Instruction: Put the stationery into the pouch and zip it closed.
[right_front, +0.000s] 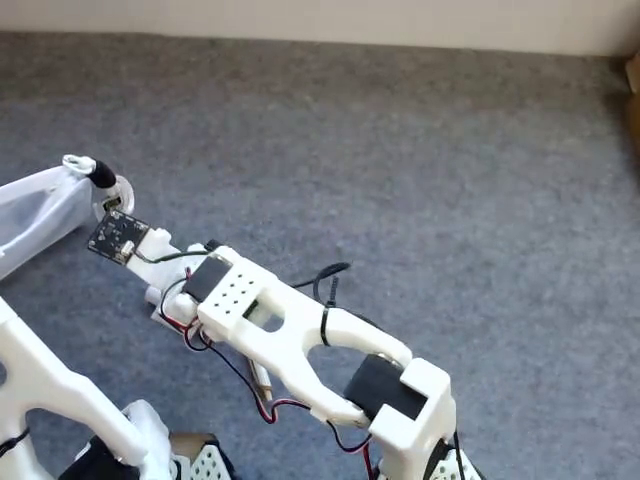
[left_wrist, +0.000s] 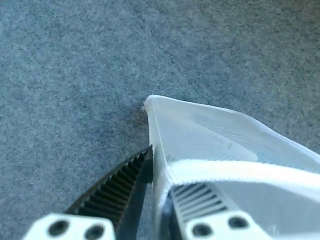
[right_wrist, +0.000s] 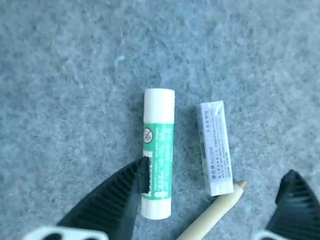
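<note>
1. Your left tool (left_wrist: 160, 175) is clamped on the pouch (left_wrist: 215, 140). The black toothed jaw presses one side of the pouch's edge, and the other jaw shows through the mesh on the far side.
2. The pouch is translucent white mesh. In the left wrist view it fans out from the jaws over the grey worktop (left_wrist: 65, 75), with one corner pointing away from the tool.
3. In the high view the pouch (right_front: 40, 212) is at the left edge of the worktop, and an arm stretches across the middle towards it.
4. Your right tool (right_wrist: 217, 170) is wide open above the stationery, gripping nothing, with one jaw on each side of the group.
5. The glue stick (right_wrist: 158, 165), green label and white cap, lies flat on the worktop. In the right wrist view the black jaw overlaps its label end, but you cannot tell whether they touch.
6. The eraser (right_wrist: 216, 147) lies just beside the glue stick, roughly parallel to it with a narrow gap between.
7. The pencil (right_wrist: 215, 212) lies at a slant between the jaws, with one end right at the eraser's corner.
8. All three pieces are out on the worktop, not in the pouch.
</note>
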